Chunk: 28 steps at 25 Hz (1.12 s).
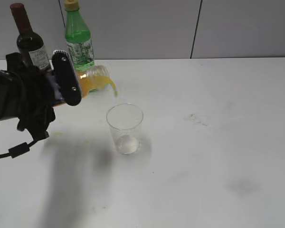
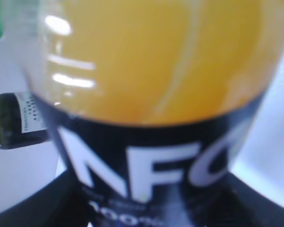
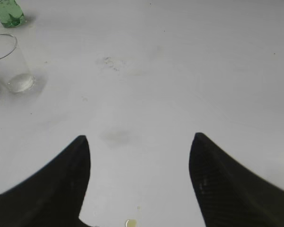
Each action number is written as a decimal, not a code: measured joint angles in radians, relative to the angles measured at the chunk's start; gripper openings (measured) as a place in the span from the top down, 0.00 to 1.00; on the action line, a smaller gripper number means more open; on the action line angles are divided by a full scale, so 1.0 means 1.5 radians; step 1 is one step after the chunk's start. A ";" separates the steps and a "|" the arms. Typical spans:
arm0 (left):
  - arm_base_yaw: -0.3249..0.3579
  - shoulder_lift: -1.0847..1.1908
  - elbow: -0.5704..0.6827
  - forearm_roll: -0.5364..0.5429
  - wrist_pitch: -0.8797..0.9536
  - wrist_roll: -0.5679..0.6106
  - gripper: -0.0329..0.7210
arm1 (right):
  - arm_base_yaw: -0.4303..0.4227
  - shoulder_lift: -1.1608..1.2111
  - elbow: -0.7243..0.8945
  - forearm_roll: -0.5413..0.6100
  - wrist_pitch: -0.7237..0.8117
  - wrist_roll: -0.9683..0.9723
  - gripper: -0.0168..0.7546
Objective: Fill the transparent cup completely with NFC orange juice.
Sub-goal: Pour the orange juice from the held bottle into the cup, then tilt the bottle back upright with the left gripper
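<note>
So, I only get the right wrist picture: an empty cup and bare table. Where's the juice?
Observer: The left gripper holds the juice bottle tipped on its side, behind and left of the transparent cup.
Operator: Is anything coming out?
Observer: Yes, an orange stream curls from the mouth; it ends above the cup's far rim.
Operator: Is it surely the right bottle?
Observer: The left wrist view shows its black label with white NFC lettering.
</note>
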 joint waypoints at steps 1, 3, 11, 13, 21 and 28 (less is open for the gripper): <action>-0.005 0.008 0.000 0.000 0.000 -0.001 0.32 | 0.000 0.000 0.000 0.000 0.000 0.000 0.32; -0.011 0.021 0.000 0.000 0.001 -0.001 0.32 | 0.000 0.000 0.000 0.000 0.000 0.000 0.32; -0.011 0.056 0.000 0.000 -0.012 -0.001 0.32 | 0.000 0.000 0.000 0.000 0.000 0.000 0.32; -0.011 0.056 0.000 0.000 -0.015 -0.001 0.32 | 0.000 0.000 0.000 0.000 0.000 0.000 0.32; -0.011 0.059 0.000 0.017 -0.022 -0.003 0.32 | 0.000 0.000 0.000 0.000 0.000 0.000 0.32; -0.011 0.067 0.000 0.050 -0.036 -0.003 0.32 | 0.000 0.000 0.000 0.000 0.000 0.000 0.32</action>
